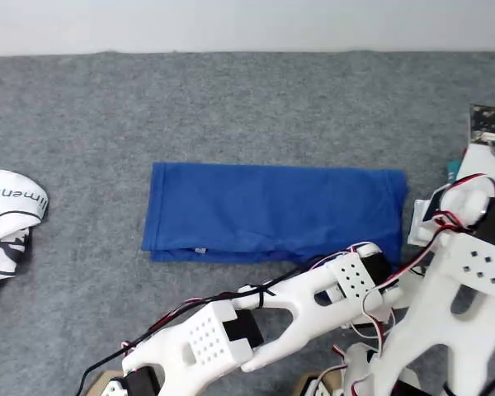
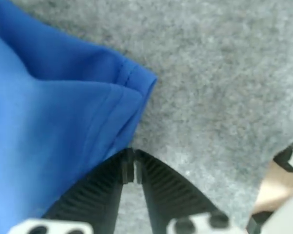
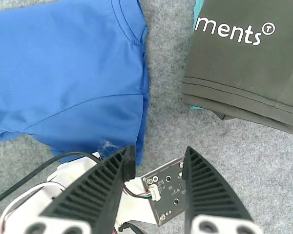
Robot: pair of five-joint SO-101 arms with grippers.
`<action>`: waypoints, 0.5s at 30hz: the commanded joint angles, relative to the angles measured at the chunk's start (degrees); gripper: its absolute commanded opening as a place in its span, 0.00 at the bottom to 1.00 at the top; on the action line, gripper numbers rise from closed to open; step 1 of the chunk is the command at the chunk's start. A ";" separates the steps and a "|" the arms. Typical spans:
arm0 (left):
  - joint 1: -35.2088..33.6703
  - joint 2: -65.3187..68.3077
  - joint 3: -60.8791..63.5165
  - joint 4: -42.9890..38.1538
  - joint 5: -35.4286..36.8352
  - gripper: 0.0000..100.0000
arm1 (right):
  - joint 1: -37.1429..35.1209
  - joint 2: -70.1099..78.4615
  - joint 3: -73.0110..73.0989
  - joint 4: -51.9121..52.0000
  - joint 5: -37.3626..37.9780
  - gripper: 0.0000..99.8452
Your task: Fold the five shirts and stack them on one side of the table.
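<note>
One white shirt (image 1: pixel 4 223) with black print lies crumpled well left of the blue shirt (image 1: pixel 272 213), which is folded into a long, smooth band on the grey table (image 1: pixel 231 99). The left gripper (image 2: pixel 130 165) sits at the blue shirt's near right corner, fingers pressed together beside the hem. The right gripper (image 3: pixel 156 158) hovers there too, moderately parted and holding nothing. A folded olive shirt (image 3: pixel 244 63) lies just right of the blue shirt, apart from it.

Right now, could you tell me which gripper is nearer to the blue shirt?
Left. The left gripper is shut at a corner of the blue shirt; the right gripper hangs open higher up, just off its edge.
</note>
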 commanded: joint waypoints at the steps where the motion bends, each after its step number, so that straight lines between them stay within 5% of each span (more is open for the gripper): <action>1: 0.00 -1.23 -2.24 0.35 0.44 0.02 | 0.48 -1.63 -0.53 2.07 -0.09 0.17; 15: -5.36 -10.29 -2.86 0.44 0.44 0.02 | 0.48 -1.71 -0.88 1.63 -0.09 0.17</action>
